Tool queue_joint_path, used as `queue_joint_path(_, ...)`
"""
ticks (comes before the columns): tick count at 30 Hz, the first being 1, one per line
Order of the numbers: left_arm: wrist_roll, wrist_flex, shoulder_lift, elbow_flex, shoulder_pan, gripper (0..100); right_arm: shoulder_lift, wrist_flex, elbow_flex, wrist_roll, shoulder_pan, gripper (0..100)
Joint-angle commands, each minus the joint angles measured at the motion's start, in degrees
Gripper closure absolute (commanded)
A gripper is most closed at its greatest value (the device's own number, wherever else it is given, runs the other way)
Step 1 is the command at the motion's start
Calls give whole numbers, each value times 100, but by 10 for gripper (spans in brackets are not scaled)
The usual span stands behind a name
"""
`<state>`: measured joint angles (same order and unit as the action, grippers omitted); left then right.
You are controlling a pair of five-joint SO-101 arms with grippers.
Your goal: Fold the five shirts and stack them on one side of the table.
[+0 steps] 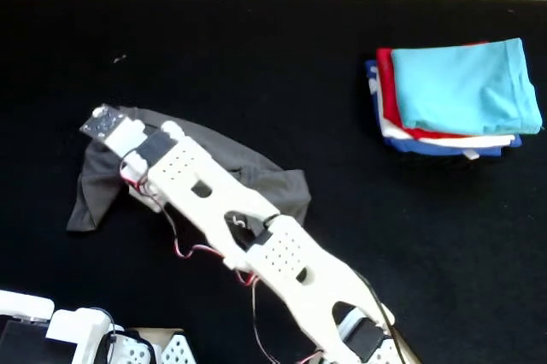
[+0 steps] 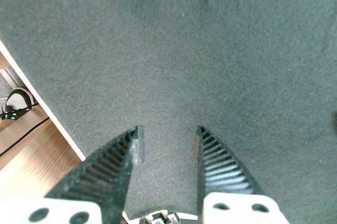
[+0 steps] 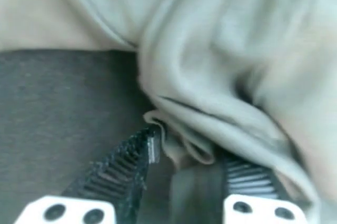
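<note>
Shirts, five in all, lay on the black table (image 1: 256,48): one loose and four in a pile. Nearest, the left gripper (image 2: 167,134) hung released over bare tabletop close to the table's edge, its jaws spread with nothing between them, and wooden floor (image 2: 26,171) showed beyond that edge. Further in, the right arm (image 1: 282,261) stretched across to the grey shirt (image 1: 269,178), which sat crumpled and unfolded left of the table's middle. The right gripper (image 3: 192,153) was at that shirt's rumpled edge, jaws apart and astride a fold of the cloth, one finger partly draped by it and not clenched. Farthest, at the far right side, stood the stack of four folded shirts: a light blue shirt (image 1: 461,86) on top, then a red shirt (image 1: 385,82), a white shirt (image 1: 483,140) and a dark blue shirt (image 1: 436,149) at the bottom. A small white tag (image 1: 469,155) jutted from the stack's near edge, its print too small to read.
</note>
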<state>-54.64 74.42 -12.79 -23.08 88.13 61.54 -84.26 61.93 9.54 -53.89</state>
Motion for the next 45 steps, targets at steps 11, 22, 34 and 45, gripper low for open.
queue_joint_path(11,-62,-44,-145,4,-479,836,-1411,-1218,1648,167,418,992)
queue_joint_path(22,-53,571,-145,4,-1622,837,-2826,-1684,2044,176,2290,992)
queue_joint_path(34,1363,237,-145,-593,-4971,837,-2949,-1429,154,176,3574,992)
queue_joint_path(45,3068,-211,-154,-884,-7345,836,-2993,-1657,303,167,3644,990)
